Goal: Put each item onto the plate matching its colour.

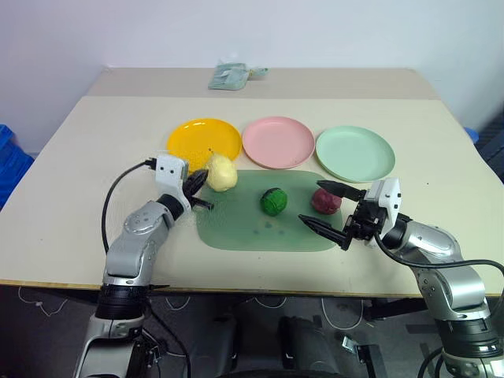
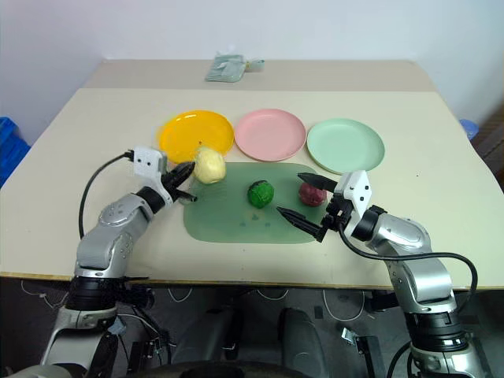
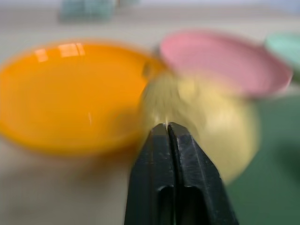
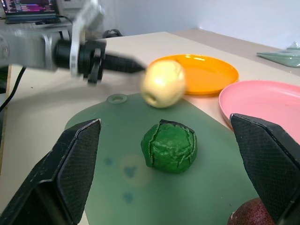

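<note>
Beige tabletop (image 1: 94, 157), pale wall behind; green mat (image 1: 236, 224) near the front edge; folded teal packet (image 1: 228, 76) at the far side.

Left end effector (image 2: 186, 170): fingers pressed together with nothing between them, tips touching or just short of the yellow lump (image 2: 209, 165), which sits directly ahead of them at the mat's far corner. Yellow plate (image 2: 197, 132) lies just beyond the lump; pink plate (image 2: 271, 134) beyond and to the side.

Right end effector (image 1: 324, 206): fingers spread wide, empty. Maroon lump (image 1: 326, 200) on the mat sits between its two fingers or just beyond them; which, the views do not settle. Green lump (image 1: 273, 201) rests on the mat ahead of it, apart from both fingers. Mint plate (image 1: 355, 153) lies further beyond the maroon lump.

Status: all three lumps off their plates, all three plates bare.

Risks, as judged:
- Left fingers met without enclosing the yellow lump, so a lift would likely come up empty; a forward nudge from the shut tips could roll the round lump off the mat, towards the yellow plate's rim or sideways to the pink one.
- Yellow lump appears blurred in the wrist views, possibly already rocking; a regrasp on a rolling lump may slip.
- Right fingers shutting off-centre could squeeze the maroon lump out.
</note>
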Controlling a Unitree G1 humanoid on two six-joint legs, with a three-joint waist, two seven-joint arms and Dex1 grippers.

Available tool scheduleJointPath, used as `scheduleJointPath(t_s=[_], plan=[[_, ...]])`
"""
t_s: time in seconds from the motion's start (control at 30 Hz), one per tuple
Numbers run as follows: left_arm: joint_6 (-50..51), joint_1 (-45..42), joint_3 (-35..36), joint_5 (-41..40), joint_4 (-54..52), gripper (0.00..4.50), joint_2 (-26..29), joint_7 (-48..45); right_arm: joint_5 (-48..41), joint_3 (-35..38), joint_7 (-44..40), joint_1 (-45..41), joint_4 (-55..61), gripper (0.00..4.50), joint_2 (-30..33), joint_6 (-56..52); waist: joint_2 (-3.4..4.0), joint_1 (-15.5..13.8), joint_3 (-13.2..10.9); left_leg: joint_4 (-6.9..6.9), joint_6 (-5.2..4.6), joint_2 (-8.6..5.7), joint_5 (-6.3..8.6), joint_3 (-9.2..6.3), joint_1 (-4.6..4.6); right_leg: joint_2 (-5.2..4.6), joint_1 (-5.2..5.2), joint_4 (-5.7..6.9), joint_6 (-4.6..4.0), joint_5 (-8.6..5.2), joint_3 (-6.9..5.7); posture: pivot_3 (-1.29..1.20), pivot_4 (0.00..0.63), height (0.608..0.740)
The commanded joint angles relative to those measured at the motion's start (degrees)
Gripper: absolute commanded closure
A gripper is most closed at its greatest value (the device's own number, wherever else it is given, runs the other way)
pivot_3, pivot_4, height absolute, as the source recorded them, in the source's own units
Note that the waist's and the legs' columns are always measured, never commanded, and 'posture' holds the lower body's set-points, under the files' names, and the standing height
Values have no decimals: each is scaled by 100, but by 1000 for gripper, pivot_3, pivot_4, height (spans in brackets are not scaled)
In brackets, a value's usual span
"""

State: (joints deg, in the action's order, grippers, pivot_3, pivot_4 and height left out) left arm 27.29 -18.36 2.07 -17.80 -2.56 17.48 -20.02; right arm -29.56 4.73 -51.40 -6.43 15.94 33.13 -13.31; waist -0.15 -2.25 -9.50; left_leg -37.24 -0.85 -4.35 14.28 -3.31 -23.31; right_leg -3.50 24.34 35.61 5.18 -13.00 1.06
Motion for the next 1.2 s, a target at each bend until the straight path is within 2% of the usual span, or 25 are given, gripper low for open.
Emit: scheduleJointPath(t_s=[0.03, 0.43, 0.53, 0.67, 0.77, 0.97, 1.1, 1.2], plan=[[-167, -110, 41, 30, -152, 4225, -31, -53, -14, 69, 18, -30, 190, 0, -8, 84, -3, -6, -2, -1, 0, 0, 0, -1, -1, 0, 1, 0, 0, 0, -1, 0, 150, 740], [-268, -190, 178, -238, -301, 4225, -233, -222, 68, 59, 20, -86, 45, 0, -16, 200, -3, 3, -1, 0, 0, 0, 0, 0, -2, -1, 1, -1, 0, 0, 1, 0, 150, 740], [-128, -252, 301, -497, -389, 3398, -213, -358, 79, 50, 49, -101, 60, 0, -31, 200, -3, 4, -2, 0, 0, 0, 0, 0, -2, -1, 2, -1, 0, 0, 1, 0, 150, 740], [-3, -336, 323, -553, -524, 1300, -4, -495, 87, 63, 74, -117, 101, 0, -28, 173, -3, 5, -2, 0, 0, 0, 0, 0, -1, -1, 1, 0, 0, 0, 1, 0, 150, 740], [78, -448, 335, -496, -749, 28, 156, -422, 71, 87, 84, -116, 128, 0, -8, 147, -3, 5, -2, 1, 0, 0, 0, 0, -1, -1, 2, 0, 0, 0, 0, 0, 150, 740], [1283, -1123, 419, -570, -1027, 28, 518, 32, 60, 82, 51, -167, 79, 0, 7, 145, -5, 0, -3, -3, 0, 0, 0, 0, -2, 0, 2, 2, 1, 1, -1, 0, 150, 740], [2231, -1761, 175, -479, -674, 28, 685, 152, 137, 27, -27, -216, -76, 0, -26, 257, -6, 6, -3, -4, 0, -2, 0, 0, 0, 2, 2, 11, 5, 2, -3, 0, 150, 740], [2348, -2111, 11, -498, -218, 28, 624, -42, 142, 23, -23, -272, -142, 0, -72, 285, -6, 10, -4, -4, 1, -4, -1, 0, 1, 2, 3, 19, 15, 8, -3, 0, 150, 740]])
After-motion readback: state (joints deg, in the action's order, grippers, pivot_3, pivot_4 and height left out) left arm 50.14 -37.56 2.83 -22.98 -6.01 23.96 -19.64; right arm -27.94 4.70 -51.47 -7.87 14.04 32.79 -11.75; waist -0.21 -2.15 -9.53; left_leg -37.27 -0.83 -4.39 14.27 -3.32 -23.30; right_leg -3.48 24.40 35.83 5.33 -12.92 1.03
